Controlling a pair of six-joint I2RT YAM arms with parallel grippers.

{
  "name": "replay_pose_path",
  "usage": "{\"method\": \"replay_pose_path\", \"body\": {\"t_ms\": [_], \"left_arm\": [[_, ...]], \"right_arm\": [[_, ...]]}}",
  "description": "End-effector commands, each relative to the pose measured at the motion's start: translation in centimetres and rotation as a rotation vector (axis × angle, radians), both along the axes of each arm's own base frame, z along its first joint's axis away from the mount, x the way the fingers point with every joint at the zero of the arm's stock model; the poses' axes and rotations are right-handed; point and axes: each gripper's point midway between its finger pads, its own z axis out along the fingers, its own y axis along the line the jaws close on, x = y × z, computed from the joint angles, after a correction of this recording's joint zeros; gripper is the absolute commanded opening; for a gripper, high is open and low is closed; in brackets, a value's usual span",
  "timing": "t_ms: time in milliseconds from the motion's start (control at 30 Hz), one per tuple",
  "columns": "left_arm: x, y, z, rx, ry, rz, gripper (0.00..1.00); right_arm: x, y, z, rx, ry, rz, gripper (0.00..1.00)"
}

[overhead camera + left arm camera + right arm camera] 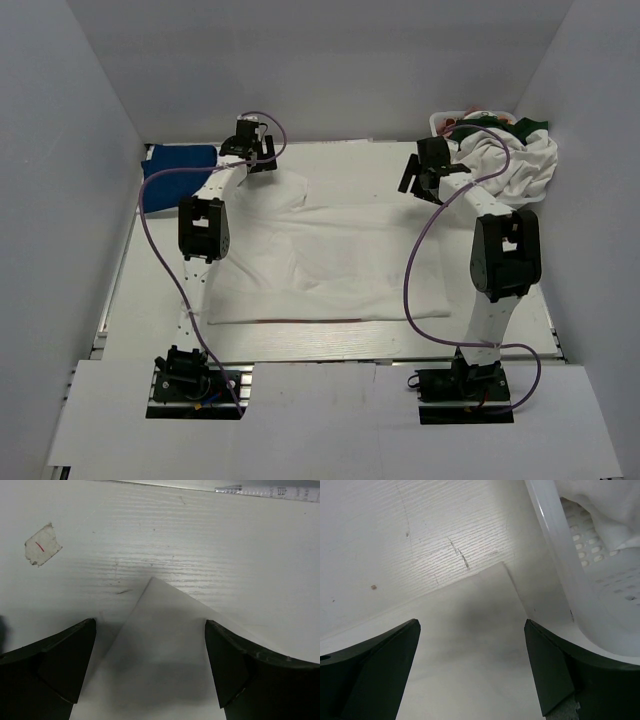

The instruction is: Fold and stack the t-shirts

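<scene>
A large white t-shirt lies spread flat across the middle of the table. My left gripper is open above its far left corner, which lies between the fingers. My right gripper is open above its far right corner. Neither holds cloth. A royal-blue t-shirt lies folded at the far left. More t-shirts, white and dark green, are heaped in the basket at the far right.
The white lattice basket stands just right of the right gripper, its rim showing at the back. A scrap of tape is stuck on the table beyond the left gripper. White walls enclose the table.
</scene>
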Motion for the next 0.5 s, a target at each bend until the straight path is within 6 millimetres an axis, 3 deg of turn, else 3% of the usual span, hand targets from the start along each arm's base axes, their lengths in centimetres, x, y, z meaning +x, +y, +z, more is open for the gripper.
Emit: {"method": "replay_pose_path", "body": {"t_ms": [0, 167, 233, 400, 467], "left_arm": [[1.5, -1.2, 4.2, 0.042, -0.113, -0.043, 0.99], [0.7, -1.5, 0.8, 0.066, -0.049, -0.042, 0.99], [0.9, -2.3, 0.5, 0.039, -0.049, -0.072, 0.93], [0.7, -2.6, -0.8, 0.018, -0.028, -0.073, 0.67], [0.4, -3.4, -1.6, -0.012, -0.012, -0.108, 0.51]], "right_arm": [[0.3, -1.2, 0.9, -0.002, -0.027, -0.061, 0.9], [0.5, -1.5, -0.3, 0.006, 0.006, -0.079, 0.9], [0.4, -1.5, -0.7, 0.006, 0.014, -0.079, 0.9], [0.5, -2.0, -1.4, -0.002, 0.027, -0.089, 0.9], [0.3, -2.0, -1.9, -0.004, 0.038, -0.087, 0.9]]}}
